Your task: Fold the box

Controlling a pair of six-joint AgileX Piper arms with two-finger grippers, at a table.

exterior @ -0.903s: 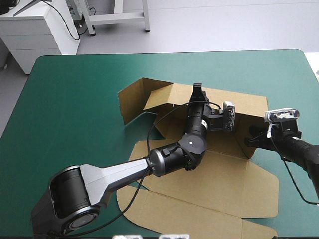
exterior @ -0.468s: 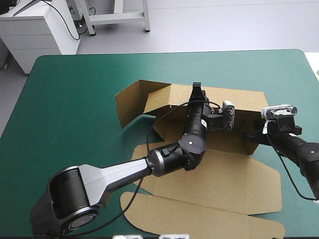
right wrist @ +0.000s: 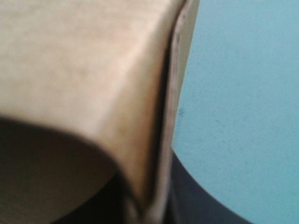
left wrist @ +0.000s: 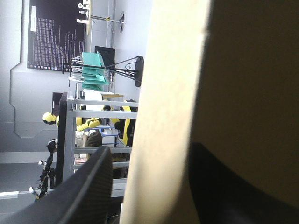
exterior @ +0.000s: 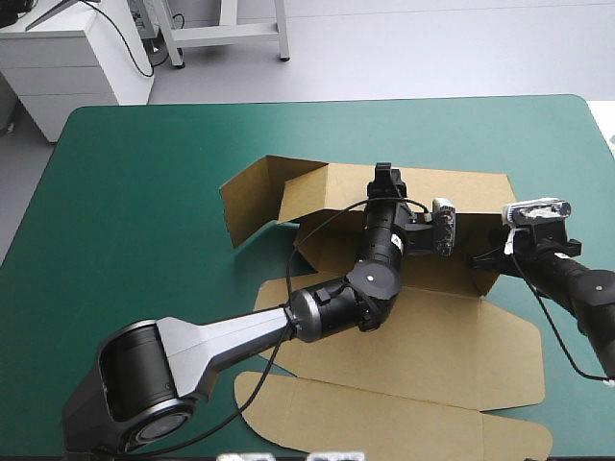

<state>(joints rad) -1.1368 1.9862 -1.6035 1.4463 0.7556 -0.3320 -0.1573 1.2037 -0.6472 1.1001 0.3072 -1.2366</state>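
The brown box [exterior: 452,336] lies in the middle of the teal-green table with its back wall [exterior: 471,197] raised and a left flap [exterior: 248,197] standing up. My left gripper [exterior: 382,176] reaches over the back wall's upper edge and is opening around it. In the left wrist view the board [left wrist: 163,93] runs between the two black fingers [left wrist: 88,186] of that gripper [left wrist: 149,149]. My right gripper [exterior: 478,260] is shut on the box's right side wall [exterior: 485,279]. The right wrist view shows that wall's edge [right wrist: 173,93] pinched in the gripper [right wrist: 149,191].
The box's lid panel [exterior: 384,423] and front flaps lie flat and reach toward the table's near edge. Bare teal-green cover [exterior: 135,221] lies to the left of the box and beyond it up to the far edge.
My right gripper has moved a little inward with the right side wall. The whole box has shifted slightly and the left flap stands a bit farther left. The left gripper has begun to open.
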